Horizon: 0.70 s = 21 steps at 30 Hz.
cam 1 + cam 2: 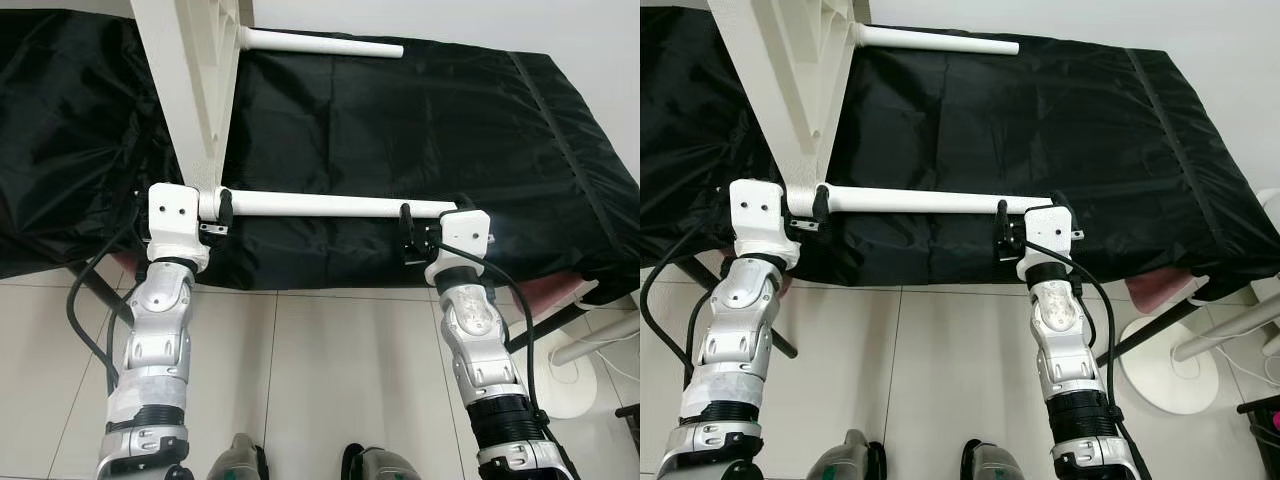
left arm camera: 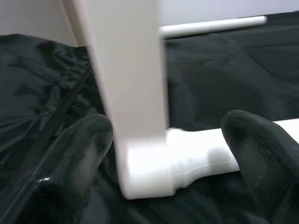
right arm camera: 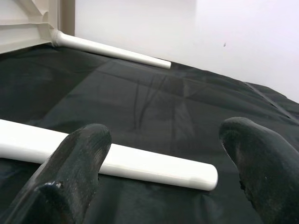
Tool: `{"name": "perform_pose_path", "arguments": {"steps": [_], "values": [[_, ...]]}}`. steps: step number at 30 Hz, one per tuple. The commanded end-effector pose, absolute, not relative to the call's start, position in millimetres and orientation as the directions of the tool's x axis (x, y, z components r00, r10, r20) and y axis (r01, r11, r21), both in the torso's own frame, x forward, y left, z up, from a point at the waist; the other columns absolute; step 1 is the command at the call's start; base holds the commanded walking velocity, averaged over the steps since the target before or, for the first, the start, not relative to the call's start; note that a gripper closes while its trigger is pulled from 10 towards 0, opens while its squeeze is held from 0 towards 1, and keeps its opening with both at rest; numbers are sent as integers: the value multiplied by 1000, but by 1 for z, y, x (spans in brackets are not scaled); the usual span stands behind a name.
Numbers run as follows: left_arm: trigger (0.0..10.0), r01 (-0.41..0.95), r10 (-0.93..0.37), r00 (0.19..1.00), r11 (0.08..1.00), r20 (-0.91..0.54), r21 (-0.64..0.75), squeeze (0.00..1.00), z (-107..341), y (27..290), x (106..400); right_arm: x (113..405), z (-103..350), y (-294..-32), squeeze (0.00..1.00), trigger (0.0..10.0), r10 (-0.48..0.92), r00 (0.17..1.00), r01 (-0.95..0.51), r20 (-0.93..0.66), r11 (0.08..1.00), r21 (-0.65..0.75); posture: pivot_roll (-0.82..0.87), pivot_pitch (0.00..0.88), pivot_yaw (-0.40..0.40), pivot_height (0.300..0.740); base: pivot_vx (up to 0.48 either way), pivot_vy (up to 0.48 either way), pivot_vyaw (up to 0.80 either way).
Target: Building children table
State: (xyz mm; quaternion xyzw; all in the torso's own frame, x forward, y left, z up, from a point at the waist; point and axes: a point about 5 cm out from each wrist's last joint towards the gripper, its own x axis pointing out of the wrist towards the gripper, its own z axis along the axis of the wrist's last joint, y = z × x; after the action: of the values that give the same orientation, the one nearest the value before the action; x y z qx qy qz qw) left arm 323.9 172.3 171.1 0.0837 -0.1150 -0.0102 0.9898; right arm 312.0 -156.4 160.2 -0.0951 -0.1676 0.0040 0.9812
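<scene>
A white children's table top (image 1: pixel 190 70) stands on edge on the black-covered bed. Two white legs stick out from it to the right: a far leg (image 1: pixel 320 42) and a near leg (image 1: pixel 330 205). My left gripper (image 1: pixel 218 215) is open at the corner where the near leg joins the top. In the left wrist view its fingers (image 2: pixel 70 163) straddle that joint (image 2: pixel 154 168). My right gripper (image 1: pixel 408 235) is open at the near leg's free end. In the right wrist view that rounded leg end (image 3: pixel 201 176) lies just beyond the spread fingers (image 3: pixel 74 168).
The black cloth (image 1: pixel 420 120) covers a wide low surface whose front edge is at my wrists. Tiled floor (image 1: pixel 320 380) lies below. A white round stand base (image 1: pixel 585 385) and a pink item (image 1: pixel 550 295) are at the right. A white wall is behind.
</scene>
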Motion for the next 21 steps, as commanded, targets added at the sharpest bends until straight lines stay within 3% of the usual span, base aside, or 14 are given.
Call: {"name": "perform_pose_path", "arguments": {"steps": [1,6,8,21], "values": [[10000,5,-44,975,984,217,177,0,167,170,322,313,162,-160,0,10000,35,942,30,334,982,-189,1,105,-4,740,0,0,0],[10000,12,-51,975,984,217,178,0,167,169,321,313,163,-161,0,10000,36,940,31,339,981,-192,1,104,-5,740,0,0,0],[10000,99,-137,964,980,226,170,0,170,161,316,311,170,-169,0,10000,10,926,65,376,980,-187,3,104,-6,740,0,0,0],[10000,259,-290,938,951,193,168,0,163,146,301,303,179,-179,0,10000,-45,902,131,430,976,-172,3,110,-7,740,0,0,0]]}}
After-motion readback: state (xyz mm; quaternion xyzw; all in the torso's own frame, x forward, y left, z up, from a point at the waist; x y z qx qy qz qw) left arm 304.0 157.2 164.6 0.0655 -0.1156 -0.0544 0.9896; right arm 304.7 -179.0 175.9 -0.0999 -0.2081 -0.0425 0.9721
